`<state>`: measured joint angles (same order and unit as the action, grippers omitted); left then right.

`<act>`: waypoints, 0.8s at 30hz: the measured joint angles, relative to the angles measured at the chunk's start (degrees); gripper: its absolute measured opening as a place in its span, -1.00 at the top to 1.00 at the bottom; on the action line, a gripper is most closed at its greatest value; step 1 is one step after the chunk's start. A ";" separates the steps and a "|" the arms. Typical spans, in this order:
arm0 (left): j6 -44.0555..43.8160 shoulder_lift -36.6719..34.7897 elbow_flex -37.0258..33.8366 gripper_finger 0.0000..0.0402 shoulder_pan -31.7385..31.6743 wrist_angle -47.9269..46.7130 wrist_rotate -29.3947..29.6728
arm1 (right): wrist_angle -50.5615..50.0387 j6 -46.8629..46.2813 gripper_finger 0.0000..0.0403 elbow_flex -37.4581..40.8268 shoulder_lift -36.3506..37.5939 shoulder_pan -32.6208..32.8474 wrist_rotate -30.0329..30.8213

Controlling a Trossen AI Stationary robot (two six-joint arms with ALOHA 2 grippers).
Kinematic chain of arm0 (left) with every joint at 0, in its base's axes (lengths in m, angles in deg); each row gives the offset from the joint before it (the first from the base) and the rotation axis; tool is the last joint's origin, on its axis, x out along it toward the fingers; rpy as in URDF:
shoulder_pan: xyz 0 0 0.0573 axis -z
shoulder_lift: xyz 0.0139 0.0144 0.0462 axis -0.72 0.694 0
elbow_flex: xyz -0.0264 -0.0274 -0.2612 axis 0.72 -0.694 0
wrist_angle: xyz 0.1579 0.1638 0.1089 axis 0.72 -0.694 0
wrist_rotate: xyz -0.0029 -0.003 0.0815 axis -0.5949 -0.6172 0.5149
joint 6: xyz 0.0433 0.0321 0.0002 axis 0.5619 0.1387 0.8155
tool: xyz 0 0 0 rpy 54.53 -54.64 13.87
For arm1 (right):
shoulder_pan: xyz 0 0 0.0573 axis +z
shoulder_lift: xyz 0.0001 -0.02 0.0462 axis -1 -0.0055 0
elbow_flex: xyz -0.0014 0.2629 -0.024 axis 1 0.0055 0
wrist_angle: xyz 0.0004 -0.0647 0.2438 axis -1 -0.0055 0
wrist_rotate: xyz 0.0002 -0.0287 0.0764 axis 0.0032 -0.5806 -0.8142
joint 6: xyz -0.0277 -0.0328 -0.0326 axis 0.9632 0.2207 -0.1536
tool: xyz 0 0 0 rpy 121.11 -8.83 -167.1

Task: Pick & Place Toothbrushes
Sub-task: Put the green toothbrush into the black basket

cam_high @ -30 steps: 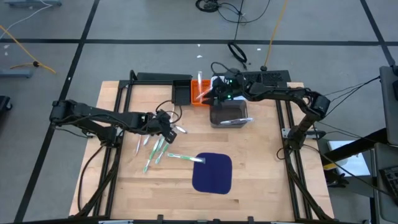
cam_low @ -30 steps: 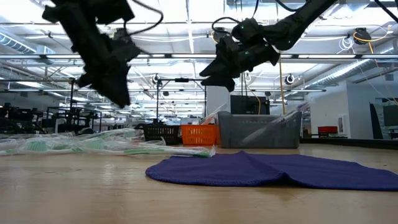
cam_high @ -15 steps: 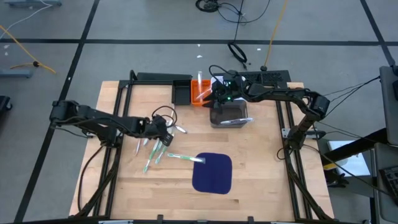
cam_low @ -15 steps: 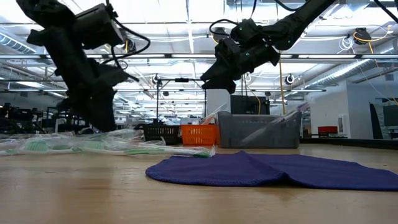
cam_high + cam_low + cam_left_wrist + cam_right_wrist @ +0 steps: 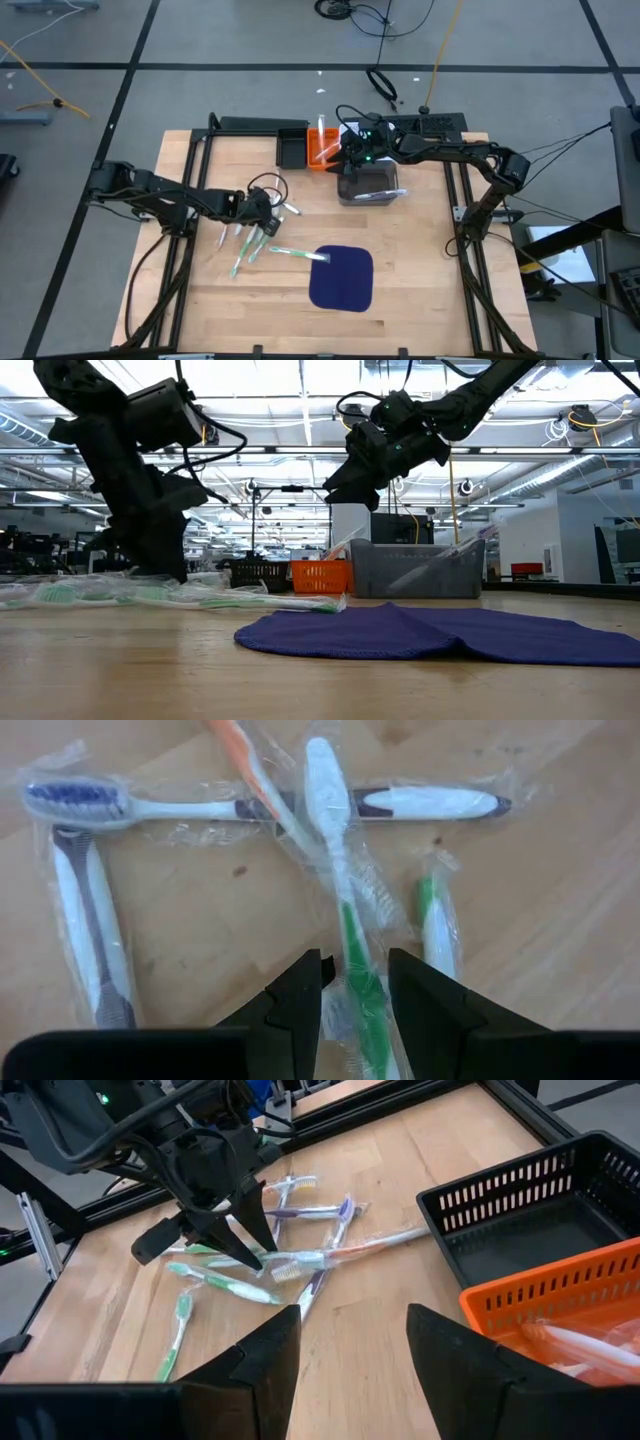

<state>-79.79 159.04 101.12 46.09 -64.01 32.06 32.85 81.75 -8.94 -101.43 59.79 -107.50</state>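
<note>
Tabletop [image 5: 200,290]: left claw [image 5: 354,982] has dropped onto toothbrushes [image 5: 345,910].

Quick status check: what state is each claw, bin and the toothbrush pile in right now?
Left claw: open, low over the pile, straddling a green toothbrush.
Right claw: open, empty, above the bins.
Loose toothbrushes: wrapped, lying flat on the table.
Orange bin: holds toothbrushes.
Black bin: empty.
Grey bin: holds one toothbrush.

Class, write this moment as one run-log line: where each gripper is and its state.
left gripper: open, low over toothbrushes | right gripper: open, empty, above orange bin | mat: toothbrush end on its edge
</note>
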 joint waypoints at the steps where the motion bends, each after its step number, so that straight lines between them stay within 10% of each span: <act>1: -0.52 0.00 0.00 0.42 -0.02 -0.01 0.05 | 0.00 0.00 0.13 0.00 0.00 0.00 0.00; 8: -1.36 -0.17 0.00 0.92 0.00 0.44 -0.46 | -1.00 -0.24 0.14 0.00 0.00 0.26 -0.20; 24: 12.16 -0.17 16.27 1.00 -0.31 -8.04 13.52 | -8.50 1.29 0.15 3.37 -0.02 7.92 -0.26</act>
<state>-67.63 158.86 117.39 45.77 -72.05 45.59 24.35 83.04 -5.56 -101.45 67.72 -107.77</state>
